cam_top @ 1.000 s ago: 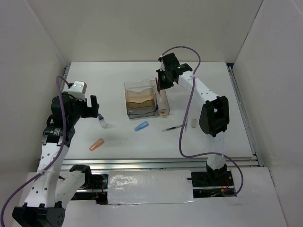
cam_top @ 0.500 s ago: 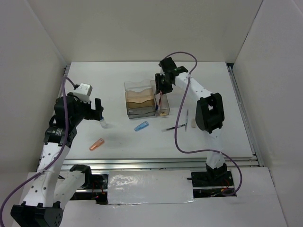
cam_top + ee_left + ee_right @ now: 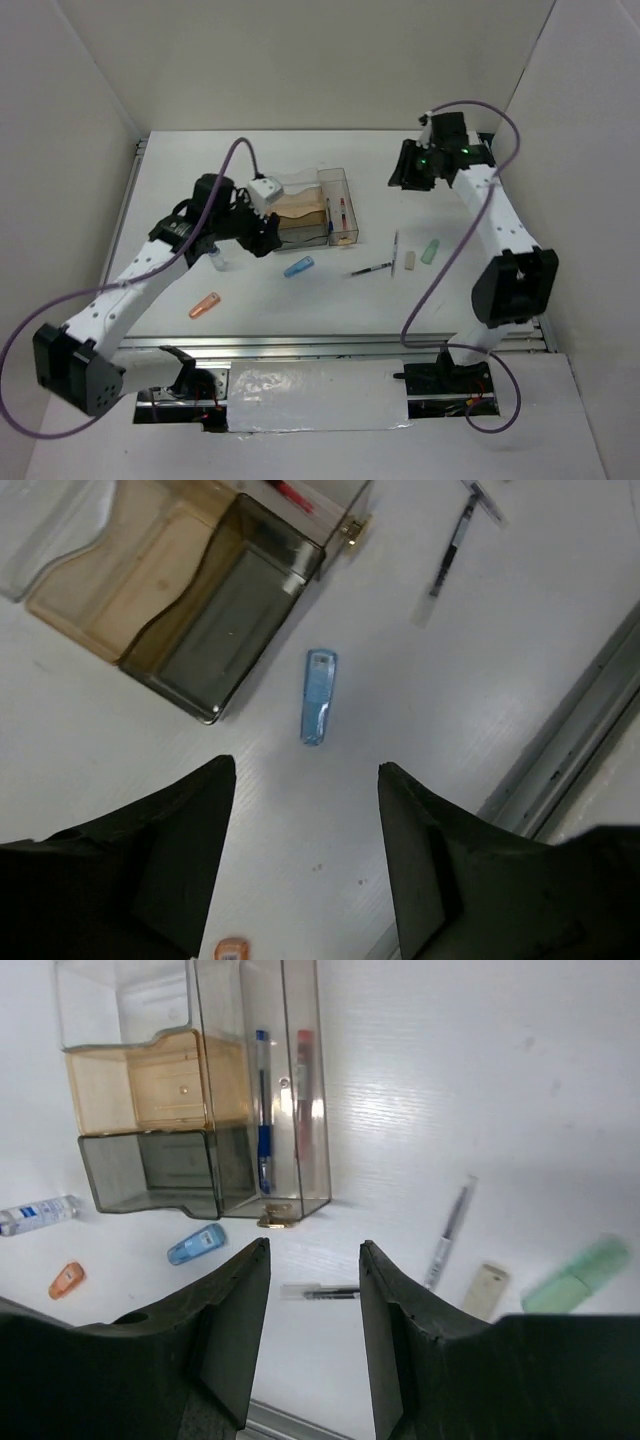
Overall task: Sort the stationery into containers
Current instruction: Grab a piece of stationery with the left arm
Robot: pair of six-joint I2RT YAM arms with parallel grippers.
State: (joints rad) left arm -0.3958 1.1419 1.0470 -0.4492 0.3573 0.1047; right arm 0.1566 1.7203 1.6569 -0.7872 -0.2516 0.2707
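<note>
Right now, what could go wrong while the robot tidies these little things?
The open left gripper hangs over the blue piece, which lies near the organizer; a finger might bump it. The small bottle stands upright beside the left arm and could tip over if nudged. The white pen and beige piece lie close together, so grabbing one may shove the other.

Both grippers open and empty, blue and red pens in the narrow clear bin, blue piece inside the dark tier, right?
No: the left wrist view shows the blue piece on the table beside the dark tier, not inside it. The left gripper and right gripper are open and empty; the blue pen and red pen are in the narrow clear bin.
</note>
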